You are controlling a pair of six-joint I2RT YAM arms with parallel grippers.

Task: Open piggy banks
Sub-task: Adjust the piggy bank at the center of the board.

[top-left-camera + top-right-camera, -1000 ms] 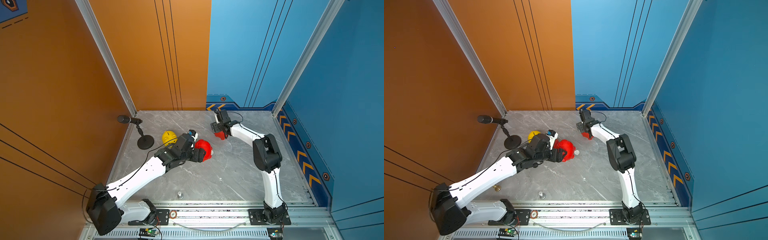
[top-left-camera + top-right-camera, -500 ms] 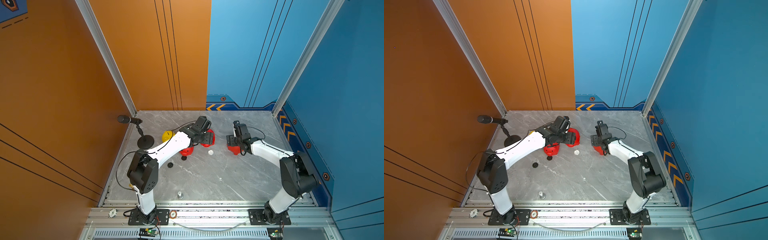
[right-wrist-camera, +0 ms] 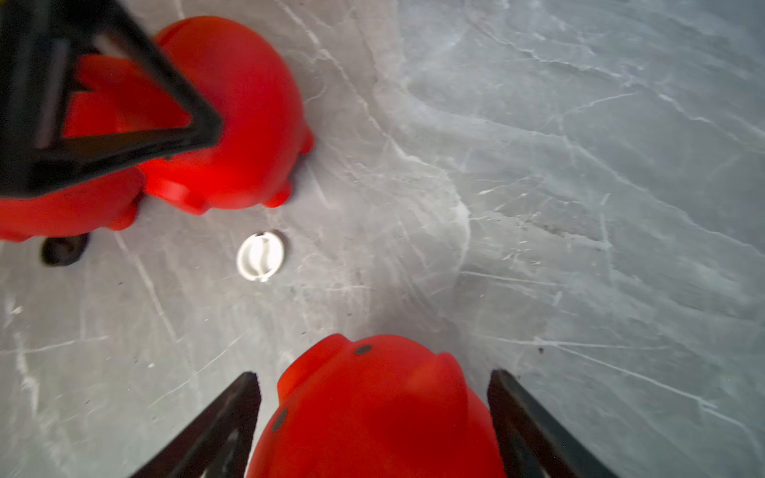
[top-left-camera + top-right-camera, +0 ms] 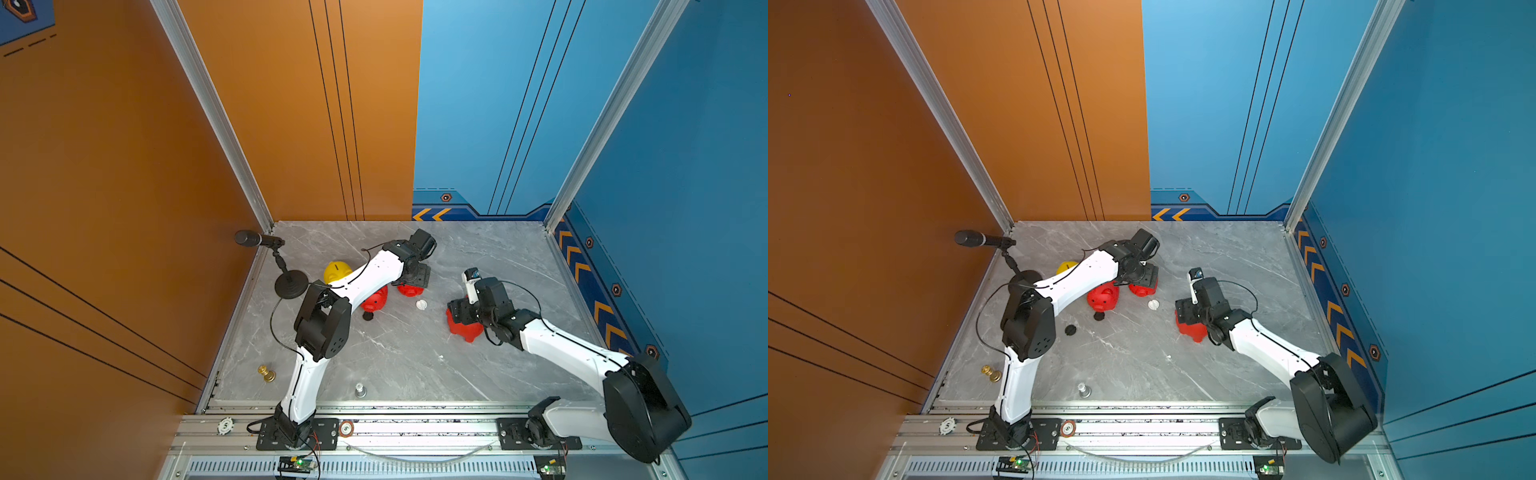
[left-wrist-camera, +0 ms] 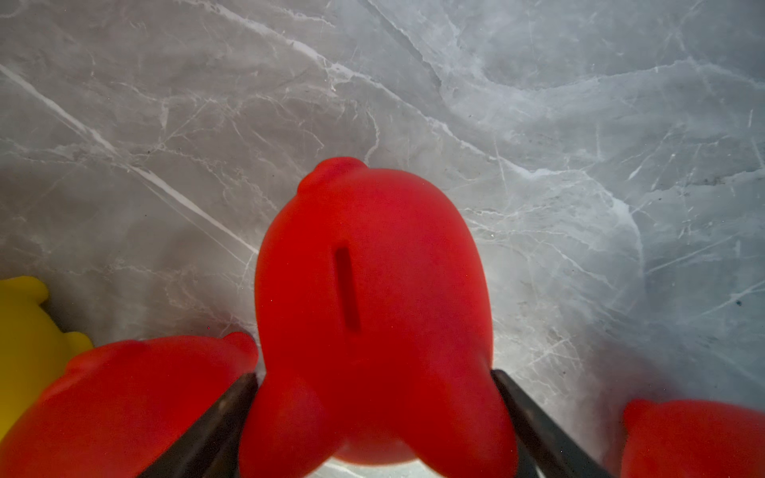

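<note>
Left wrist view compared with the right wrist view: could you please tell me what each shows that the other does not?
Only the left wrist view shows the yellow piggy bank and the coin slot on the red piggy bank that the left end effector is shut on. Only the right wrist view shows the white plug disc, a black disc, and the right end effector holding a second red piggy bank. Both show three red banks on the grey marble table, one between that arm's own fingers.
</note>
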